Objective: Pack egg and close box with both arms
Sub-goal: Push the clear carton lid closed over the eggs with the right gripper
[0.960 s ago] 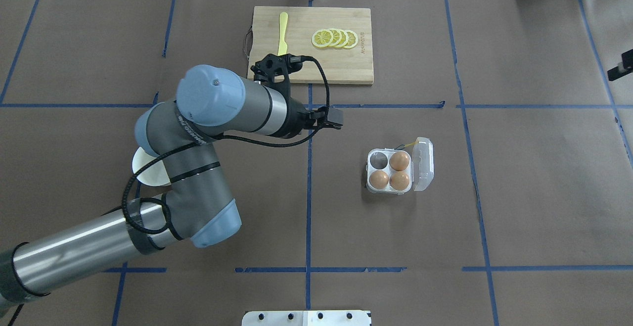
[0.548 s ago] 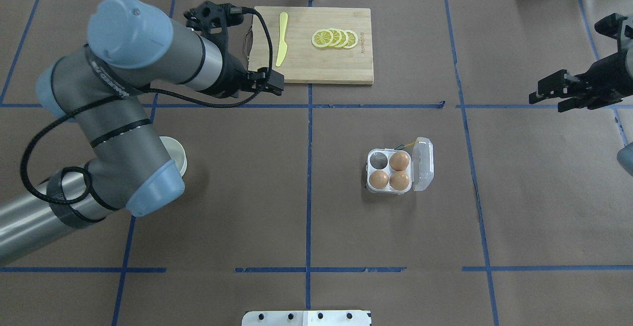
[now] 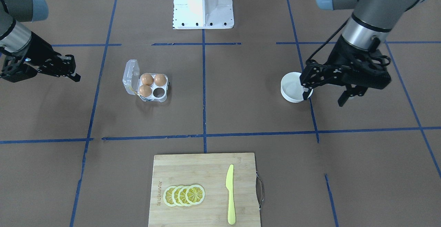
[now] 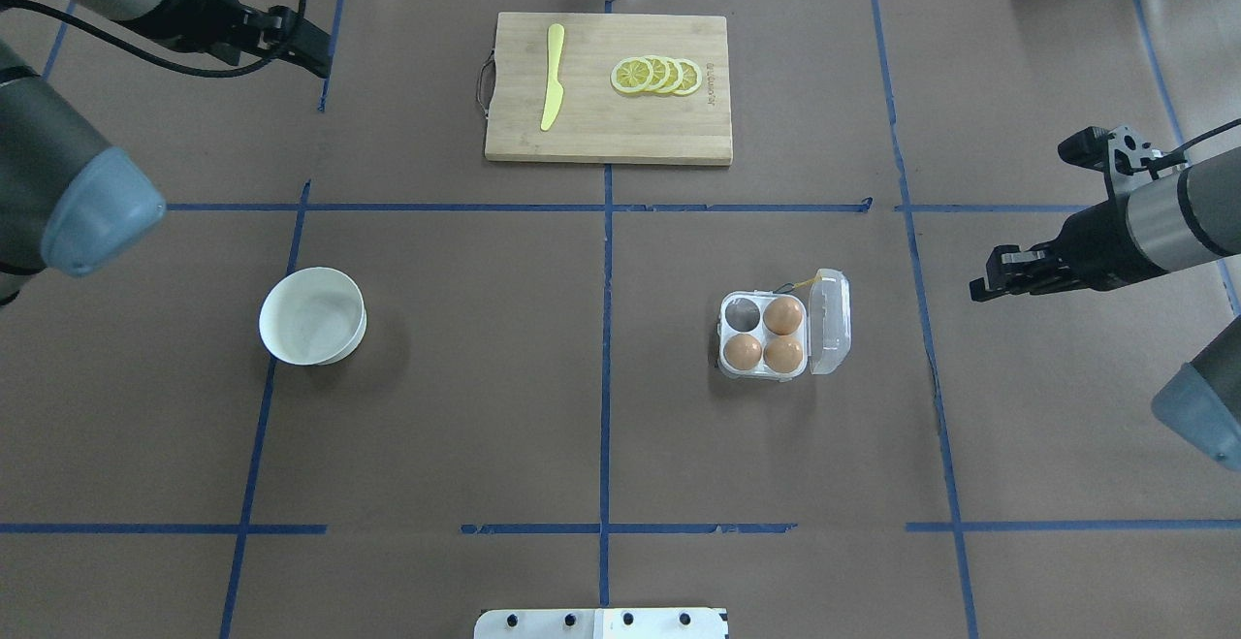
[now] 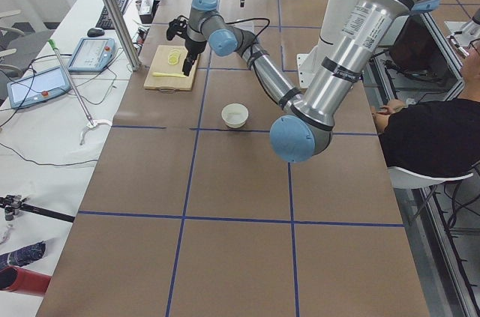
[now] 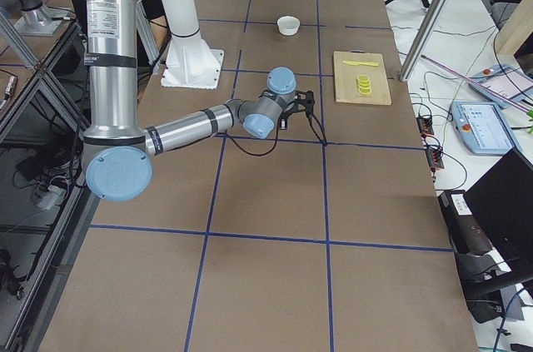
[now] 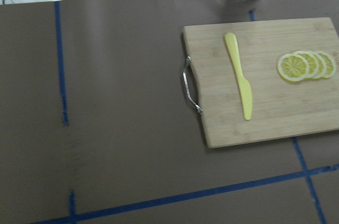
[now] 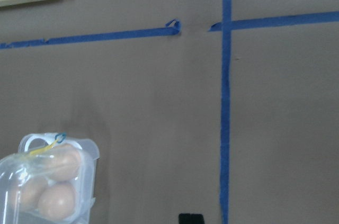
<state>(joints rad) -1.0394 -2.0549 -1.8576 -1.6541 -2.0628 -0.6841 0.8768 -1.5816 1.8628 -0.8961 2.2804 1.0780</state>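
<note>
The clear egg carton (image 4: 744, 311) stands right of the table's middle, with its lid (image 4: 831, 321) open to the right. Three orange-brown eggs (image 4: 783, 314) sit in its cups; the far-left cup (image 3: 159, 92) is empty. The carton also shows in the right wrist view (image 8: 47, 181). My right gripper (image 4: 989, 275) is closed and empty, apart from the carton on its right. My left gripper (image 4: 301, 41) is open and empty at the far left back, well away from the carton. In the front view the left gripper (image 3: 324, 94) hangs beside the bowl.
An empty round white bowl (image 4: 312, 316) stands at the left. A wooden cutting board (image 4: 620, 135) at the back middle holds a yellow knife (image 4: 553, 77) and lemon slices (image 4: 656, 76). Blue tape lines cross the brown table cover. The white base pedestal (image 3: 202, 3) stands at the robot's side.
My left arm has swung from near the table's middle to the far left back, uncovering the bowl. My right arm has come into view and moved in toward the carton.
</note>
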